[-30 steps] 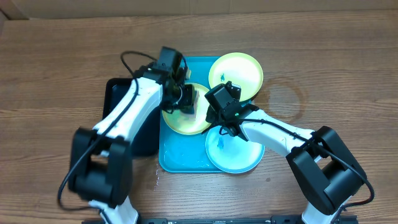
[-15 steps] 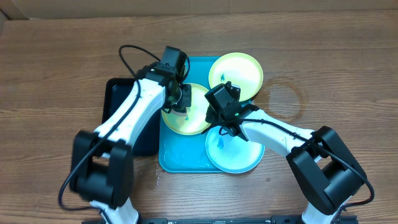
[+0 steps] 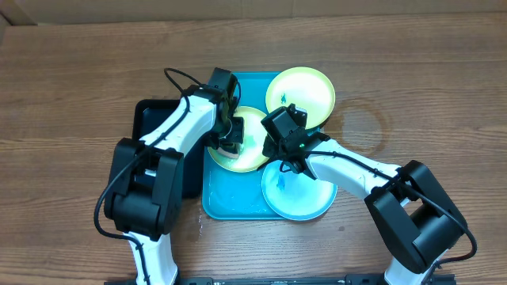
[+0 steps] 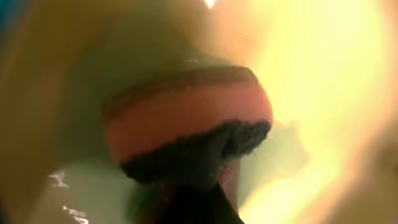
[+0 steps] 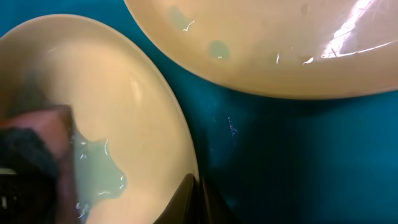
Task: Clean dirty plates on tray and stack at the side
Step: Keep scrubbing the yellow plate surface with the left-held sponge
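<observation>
Reaching in from the near right, the right gripper (image 5: 195, 194) has its fingers drawn together on the rim of the middle plate (image 3: 247, 158). This looks like a pinch meant to stop that plate sliding or spinning while it is scrubbed. Its arm passes over the light-blue-rimmed plate (image 3: 305, 202), the nearest of the three, which lies at the near right of the tray (image 3: 230, 204) with its edge lapping over the tray's rim. A small blue smudge shows on its pale centre, so I judge it not yet cleaned. Wet patches glint on the bare tray floor to its left. A little farther in, the left gripper (image 3: 230, 138) comes from the left side and is clamped on a sponge (image 4: 186, 127), orange with a dark scouring face. The sponge is pressed down into the hollow of the middle plate, so the wiping force goes straight onto the soiled surface. A pale puddle (image 5: 99, 171) sits beside the sponge, probably wash water. Farthest off, the far plate (image 3: 305, 85), yellow-green rimmed, rests at the tray's far right corner and partly overhangs it, with a blue mark on it. It seems to be waiting its turn. Left of the turquoise tray, under the left arm, lies a black tray (image 3: 142, 117) on the wooden table (image 3: 412, 71). No plate is stacked at the side yet, so the job looks early.
</observation>
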Motion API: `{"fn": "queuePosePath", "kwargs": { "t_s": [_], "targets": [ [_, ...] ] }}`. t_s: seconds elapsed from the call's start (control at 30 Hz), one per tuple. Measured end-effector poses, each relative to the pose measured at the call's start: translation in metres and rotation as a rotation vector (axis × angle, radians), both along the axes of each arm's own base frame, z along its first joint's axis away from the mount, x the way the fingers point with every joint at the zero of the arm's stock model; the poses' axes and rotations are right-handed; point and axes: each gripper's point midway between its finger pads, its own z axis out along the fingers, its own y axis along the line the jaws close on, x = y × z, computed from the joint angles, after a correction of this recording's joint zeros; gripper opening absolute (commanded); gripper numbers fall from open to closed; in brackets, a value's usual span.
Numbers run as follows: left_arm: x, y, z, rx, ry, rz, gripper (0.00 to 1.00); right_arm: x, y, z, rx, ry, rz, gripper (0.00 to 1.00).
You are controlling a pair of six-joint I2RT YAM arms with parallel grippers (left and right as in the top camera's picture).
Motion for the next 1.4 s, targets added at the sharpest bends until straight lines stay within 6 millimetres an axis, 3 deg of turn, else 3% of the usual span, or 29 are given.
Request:
{"fn": "queuePosePath", "kwargs": {
  "t_s": [0.17, 0.27, 0.43, 0.53, 0.77, 1.0, 1.4],
  "targets": [
    [-0.015, -0.030, 0.007, -0.170, 0.088, -0.054, 0.04, 0.000, 0.000, 0.000, 0.000, 0.000, 0.000, 0.04],
    [-0.012, -0.038, 0.023, -0.226, 0.107, -0.062, 0.04, 0.000, 0.000, 0.000, 0.002, -0.001, 0.000, 0.04],
    [0.013, -0.041, 0.051, -0.241, 0.022, -0.064, 0.04, 0.000, 0.001, 0.000, 0.005, -0.002, 0.002, 0.04],
    [0.022, -0.027, 0.061, -0.157, -0.044, -0.051, 0.04, 0.000, 0.001, 0.001, 0.006, -0.002, 0.002, 0.04],
    [0.030, 0.000, 0.046, 0.004, -0.091, -0.026, 0.04, 0.000, 0.001, 0.001, 0.006, -0.002, 0.002, 0.04],
    [0.025, 0.019, 0.012, 0.106, -0.085, 0.024, 0.04, 0.000, 0.002, 0.001, 0.009, 0.000, 0.004, 0.04],
    [0.024, 0.011, 0.001, 0.044, -0.089, 0.033, 0.04, 0.000, 0.002, 0.000, 0.007, 0.001, 0.003, 0.04]
  ]
}}
